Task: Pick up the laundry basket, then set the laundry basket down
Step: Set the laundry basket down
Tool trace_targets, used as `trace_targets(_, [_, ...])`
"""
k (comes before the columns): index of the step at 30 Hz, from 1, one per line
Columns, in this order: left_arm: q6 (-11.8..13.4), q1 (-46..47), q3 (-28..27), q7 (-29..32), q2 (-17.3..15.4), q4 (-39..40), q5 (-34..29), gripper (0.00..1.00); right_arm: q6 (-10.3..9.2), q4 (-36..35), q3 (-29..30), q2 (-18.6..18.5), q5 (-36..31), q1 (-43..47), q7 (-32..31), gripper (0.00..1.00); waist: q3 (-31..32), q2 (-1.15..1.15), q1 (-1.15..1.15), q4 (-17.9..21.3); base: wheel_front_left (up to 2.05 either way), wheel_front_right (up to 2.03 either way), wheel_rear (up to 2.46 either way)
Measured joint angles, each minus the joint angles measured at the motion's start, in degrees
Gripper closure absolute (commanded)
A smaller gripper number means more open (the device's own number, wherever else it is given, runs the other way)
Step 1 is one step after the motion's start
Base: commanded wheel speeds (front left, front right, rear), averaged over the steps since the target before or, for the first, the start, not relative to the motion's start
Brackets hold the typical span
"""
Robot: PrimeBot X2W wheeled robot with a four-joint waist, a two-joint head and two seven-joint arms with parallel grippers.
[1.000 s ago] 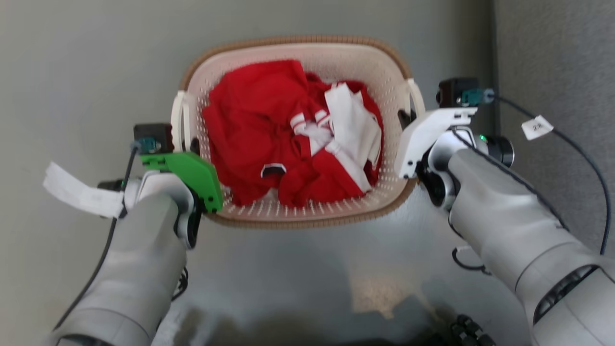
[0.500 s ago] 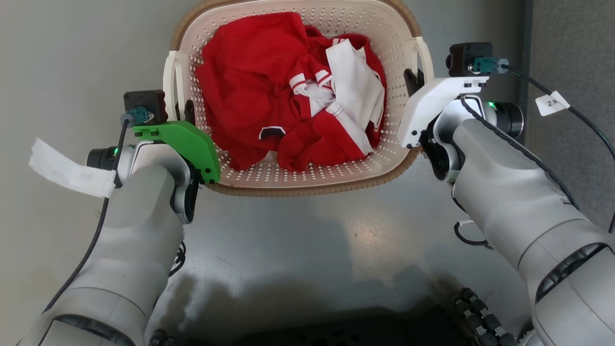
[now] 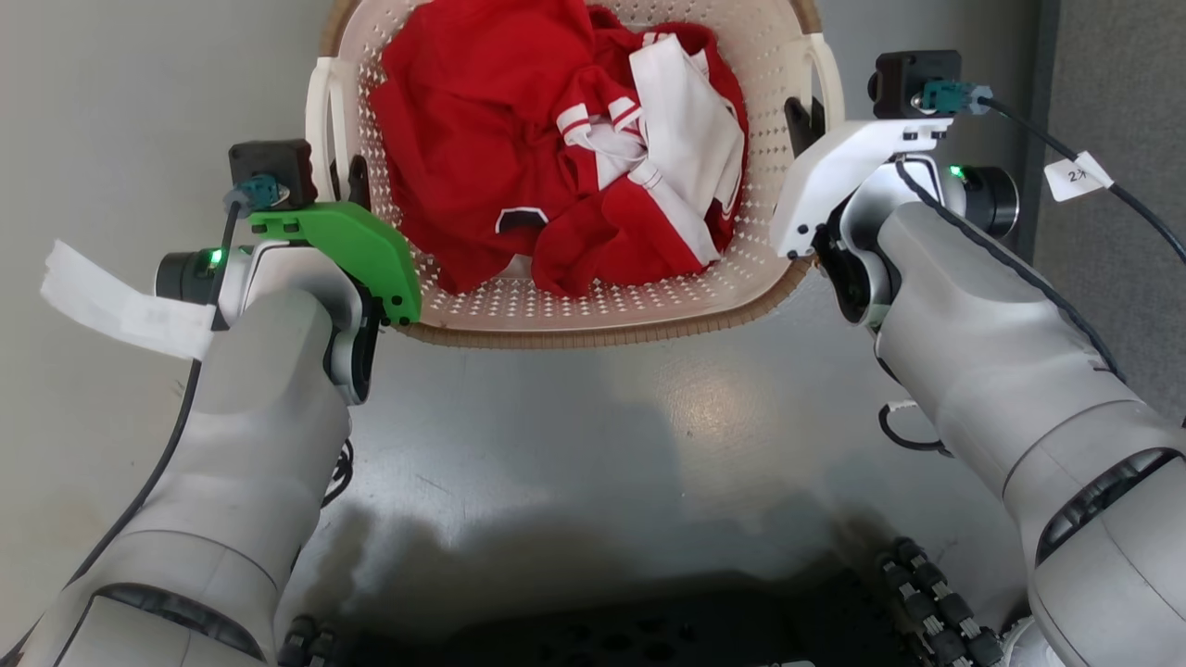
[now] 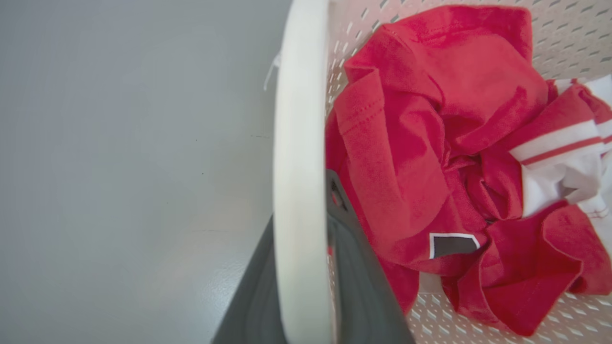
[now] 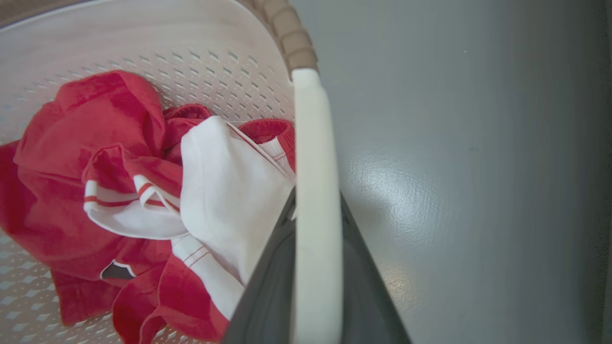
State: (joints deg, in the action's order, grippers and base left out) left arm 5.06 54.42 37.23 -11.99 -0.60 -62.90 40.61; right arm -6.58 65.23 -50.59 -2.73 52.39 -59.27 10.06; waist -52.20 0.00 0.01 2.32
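Observation:
The laundry basket [image 3: 593, 332] is cream-white and perforated with a brown woven rim, and the top edge of the head view cuts it off. Red-and-white clothes [image 3: 556, 139] lie crumpled inside. My left gripper [image 3: 347, 185], under its green mount, is shut on the basket's left loop handle [image 3: 318, 120]. The left wrist view shows dark fingers [image 4: 356, 272] on both sides of that white handle [image 4: 299, 143]. My right gripper [image 3: 801, 116] is shut on the right handle [image 3: 827, 79]. In the right wrist view that handle [image 5: 315, 167] runs between the fingers [image 5: 267, 291].
Smooth grey floor [image 3: 649, 435] spreads below and around the basket. A darker grey panel [image 3: 1121, 139] stands along the right side. My dark base [image 3: 602, 639] fills the bottom edge. Cables with paper tags [image 3: 120, 310] hang off both wrists.
The basket and both grippers have moved up the head view and the basket looks larger. The view itself has shifted; more of my base shows.

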Motion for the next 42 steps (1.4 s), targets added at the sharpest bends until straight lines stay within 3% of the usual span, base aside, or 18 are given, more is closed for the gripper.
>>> trace_targets(24, [-0.59, 0.74, 1.34, -0.67, 0.08, -1.65, 0.01, 1.0, 0.97, 1.21, -1.23, 0.07, 0.02, -0.3, 1.53, 1.0, -1.48, 0.0, 0.0, -0.15, 0.0, 0.0, 0.0])
trace_targets(25, [-0.6, 0.75, 1.38, -0.67, 0.08, -1.69, 0.02, 1.0, 0.97, 1.24, -1.29, 0.08, 0.03, -0.3, 1.53, 0.97, -1.53, 0.0, 0.0, -0.14, 0.0, 0.0, 0.0])
trace_targets(26, [-0.6, 0.75, 1.42, -0.67, 0.08, -1.72, 0.03, 1.0, 0.99, 1.27, -1.33, 0.08, 0.09, -0.3, 1.55, 0.87, -1.57, 0.0, 0.0, -0.13, 0.0, 0.0, 0.0])
trace_targets(29, [-0.77, 0.78, 1.55, -0.68, 0.05, -2.08, 0.03, 0.62, 0.99, 1.38, -1.36, -0.15, 0.1, -0.44, 2.09, 0.54, -1.62, 0.0, 0.0, -0.1, 0.0, 0.0, 0.0])
trace_targets(30, [-0.76, 0.78, 1.55, -0.68, 0.0, -2.45, 0.03, 0.41, 1.0, 1.44, -1.36, -0.22, 0.1, -0.49, 2.09, 0.47, -1.62, 0.0, 0.0, -0.1, 0.0, 0.0, 0.0])
trace_targets(32, [-0.76, 0.8, 1.54, -0.71, -0.27, -2.88, 0.04, 0.02, 0.98, 1.57, -1.37, -0.35, 0.1, -0.62, 2.24, 0.09, -1.6, 0.0, 0.0, -0.11, 0.0, 0.0, 0.0])
trace_targets(33, [-0.75, 0.8, 1.54, -0.71, -0.41, -3.05, 0.1, 0.0, 0.96, 1.64, -1.37, -0.54, 0.1, -0.72, 2.36, 0.0, -1.58, 0.0, 0.0, -0.11, 0.0, 0.0, 0.0])
trace_targets(42, [-0.74, 0.8, 1.49, -0.77, -0.49, -3.35, 0.54, 0.0, 0.96, 1.81, -1.38, -0.82, 0.12, -1.51, 2.91, 0.0, -0.96, 0.0, 0.0, -0.14, 0.0, 0.0, 0.0])
